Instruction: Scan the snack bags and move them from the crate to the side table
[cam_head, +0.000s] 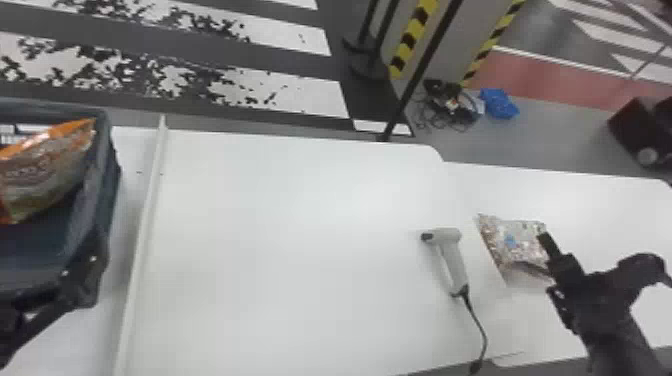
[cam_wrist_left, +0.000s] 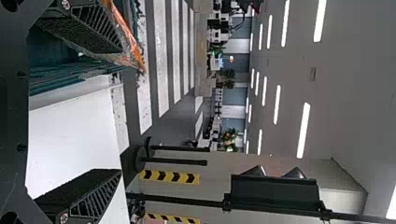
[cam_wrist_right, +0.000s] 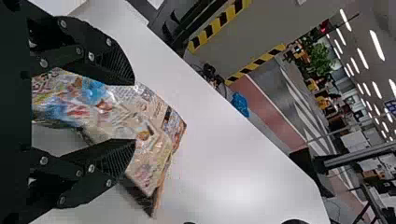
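Crate (cam_head: 95, 200): dark blue-grey
Bag in the crate (cam_head: 45, 170): bright orange top band, muted brown and green below
Bag by the scanner (cam_wrist_right: 116, 109): beige, mottled with blue, red, orange and white print
Scanner (cam_head: 452, 257): pale grey, with a black nose and black cable
Tabletop (cam_head: 280, 240): white
Side table (cam_head: 595, 210): white
Left end effector (cam_head: 80, 275): black, fingers ribbed along the side
Right end effector (cam_head: 532, 252): black, fingers finely ribbed
Floor (cam_head: 280, 122): grey, with broad white stripes, some speckled black, and a dull red area
Marked edges (cam_head: 412, 37): yellow and black stripes
Bundle on the floor (cam_head: 500, 103): vivid blue
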